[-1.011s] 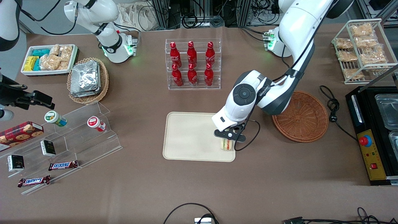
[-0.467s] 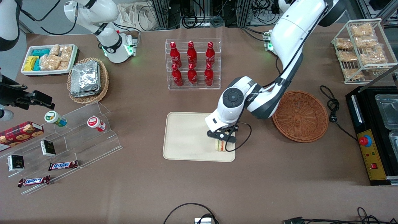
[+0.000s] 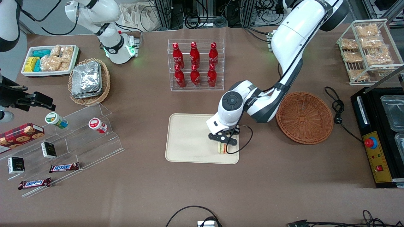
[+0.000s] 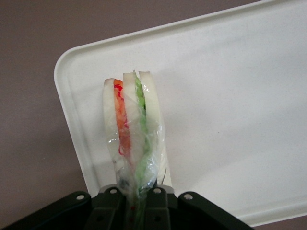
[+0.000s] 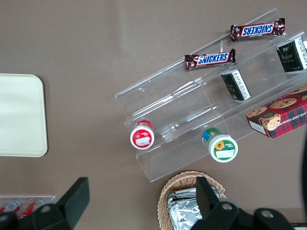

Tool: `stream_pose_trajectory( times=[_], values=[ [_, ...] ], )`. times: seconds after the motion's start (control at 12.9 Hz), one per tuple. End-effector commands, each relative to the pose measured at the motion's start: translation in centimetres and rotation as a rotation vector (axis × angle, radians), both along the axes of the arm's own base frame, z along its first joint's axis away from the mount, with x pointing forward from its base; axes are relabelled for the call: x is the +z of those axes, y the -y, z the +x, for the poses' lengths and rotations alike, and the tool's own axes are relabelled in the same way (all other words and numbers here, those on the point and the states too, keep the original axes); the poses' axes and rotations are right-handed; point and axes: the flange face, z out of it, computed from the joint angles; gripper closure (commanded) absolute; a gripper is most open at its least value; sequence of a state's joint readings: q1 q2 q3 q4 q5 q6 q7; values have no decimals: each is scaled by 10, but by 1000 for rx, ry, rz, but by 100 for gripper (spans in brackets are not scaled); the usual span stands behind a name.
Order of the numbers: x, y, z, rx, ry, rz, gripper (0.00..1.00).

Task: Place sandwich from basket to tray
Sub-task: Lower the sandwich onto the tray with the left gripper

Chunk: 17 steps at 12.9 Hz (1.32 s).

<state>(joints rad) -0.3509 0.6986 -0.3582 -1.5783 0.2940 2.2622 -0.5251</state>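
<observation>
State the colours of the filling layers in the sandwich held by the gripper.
Orange-red and green, between white bread; the sandwich in the gripper shows best in the left wrist view.

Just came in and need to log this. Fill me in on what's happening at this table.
The left arm's tool is shut on the wrapped sandwich, holding it over the corner of the tray nearest the basket. The basket shows nothing inside. The sandwich has not been released.

The claw (image 3: 222, 145) carried the sandwich (image 3: 222, 148) farther over the tray (image 3: 189, 138).
</observation>
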Motion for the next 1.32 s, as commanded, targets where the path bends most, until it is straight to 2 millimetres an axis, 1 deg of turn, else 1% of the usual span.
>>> stream_pose_trajectory(
  times=[0.0, 0.08, 0.23, 0.47, 0.54, 0.62, 0.7, 0.78, 0.86, 0.93, 1.09, 1.24],
  values=[
    [-5, 7, 3, 7, 18, 5, 98],
    [-11, 6, 3, 6, 11, 9, 98],
    [-14, 7, 2, 4, 8, 10, 98],
    [-17, 7, 1, 5, 2, 12, 91],
    [-19, 7, 1, 5, 0, 12, 83],
    [-21, 7, 1, 4, -1, 13, 69],
    [-21, 7, 1, 2, 2, 13, 51],
    [-22, 6, 1, -12, 15, 27, 27],
    [-25, 6, 1, -11, 21, 36, 7],
    [-25, 6, 2, -7, 23, 36, 0],
    [-22, 7, 3, -3, 29, 31, 0],
    [-15, 7, 6, 10, 36, 21, 0]
  ],
)
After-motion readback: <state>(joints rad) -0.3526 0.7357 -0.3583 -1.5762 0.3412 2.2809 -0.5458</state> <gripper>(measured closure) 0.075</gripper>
